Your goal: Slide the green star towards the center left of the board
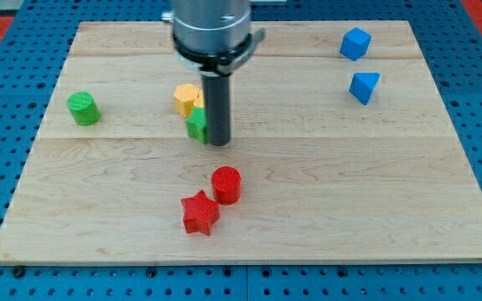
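Observation:
The green star (pixel 196 124) lies a little left of the board's middle, partly hidden behind my rod. My tip (pixel 217 142) stands right against the star's right side. A yellow block (pixel 187 99), roughly hexagonal, sits just above the star and touches it. The rod hangs from the grey arm end at the view's top.
A green cylinder (pixel 83 109) stands at the left of the wooden board (pixel 350 192). A red cylinder (pixel 226 185) and a red star (pixel 199 212) sit below the tip. Two blue blocks (pixel 355 43) (pixel 363 87) lie at the upper right.

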Robot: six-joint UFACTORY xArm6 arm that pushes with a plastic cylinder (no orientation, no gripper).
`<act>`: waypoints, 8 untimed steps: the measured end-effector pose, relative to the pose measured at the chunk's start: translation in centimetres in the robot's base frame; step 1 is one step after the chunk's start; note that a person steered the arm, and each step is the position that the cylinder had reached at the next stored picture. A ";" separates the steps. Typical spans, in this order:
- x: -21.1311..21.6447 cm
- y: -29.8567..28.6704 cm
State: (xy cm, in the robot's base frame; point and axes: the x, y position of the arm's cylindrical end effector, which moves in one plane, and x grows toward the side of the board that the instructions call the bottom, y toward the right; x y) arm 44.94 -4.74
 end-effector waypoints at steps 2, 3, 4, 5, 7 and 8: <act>-2.2 3.0; -2.2 -0.2; -2.2 -6.0; -1.3 -11.6; -3.2 -10.4; -3.9 -13.0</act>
